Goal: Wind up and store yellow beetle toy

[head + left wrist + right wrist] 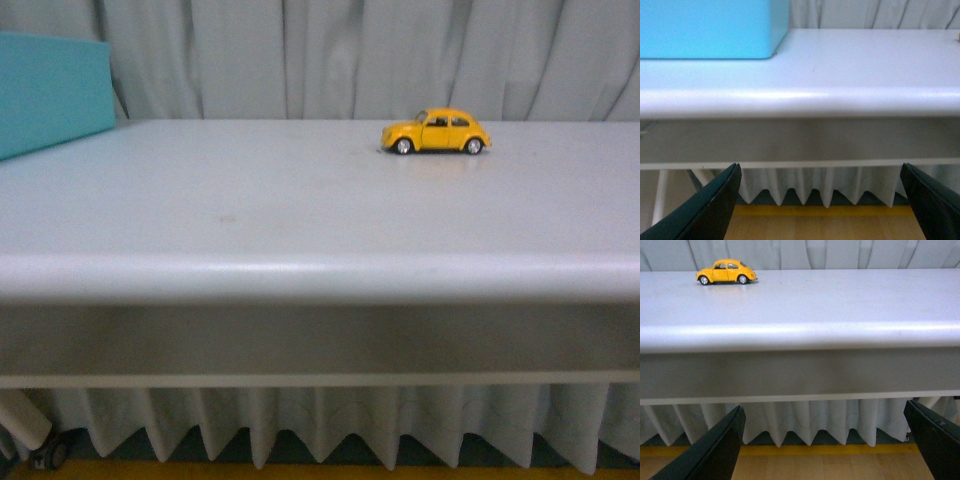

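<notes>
Front view — yellow beetle toy upright on white table

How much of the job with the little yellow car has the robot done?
Nothing looks done yet: the yellow car stands on its wheels near the far edge of the table, untouched. Nothing is in hand either: the left gripper and right gripper are open, empty, down in front of it. Grabbing, winding and storing the car are all left, maybe in the blue box.

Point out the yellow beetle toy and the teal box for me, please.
yellow beetle toy (436,134): front view, on its side door.
teal box (705,27): left wrist view, on its near face.
</notes>
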